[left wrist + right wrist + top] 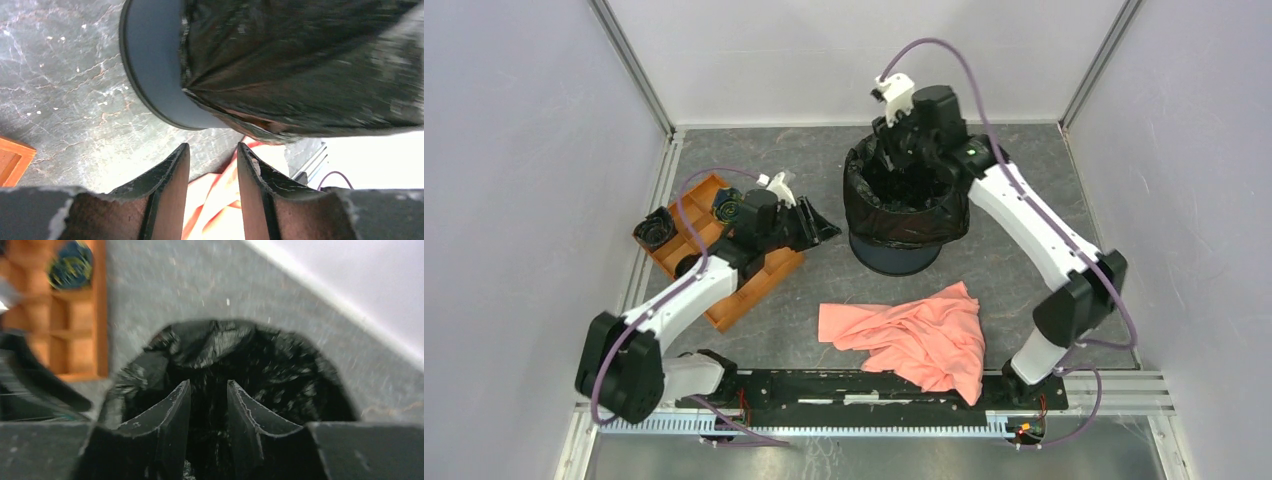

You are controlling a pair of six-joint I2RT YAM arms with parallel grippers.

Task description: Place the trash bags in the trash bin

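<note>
1. Over the mouth of the trash bin (894, 258), the right claw (208, 384) points down into the interior. Its jaws stand partly apart, with no film visibly pinched between them.
2. The trash bag (924, 225) lines the bin and folds over its rim, hanging down the outside. The bin stands upright at the back of the tabletop (1014, 215).
3. The left claw (212, 147) sits low at the bin's left, jaws apart and empty, aimed at the hanging film, near but not touching.
4. Judgement: the liner is being seated. Press the film down centrally without dragging the rim fold off, and steady the outside skirt so the bin does not tip.
</note>
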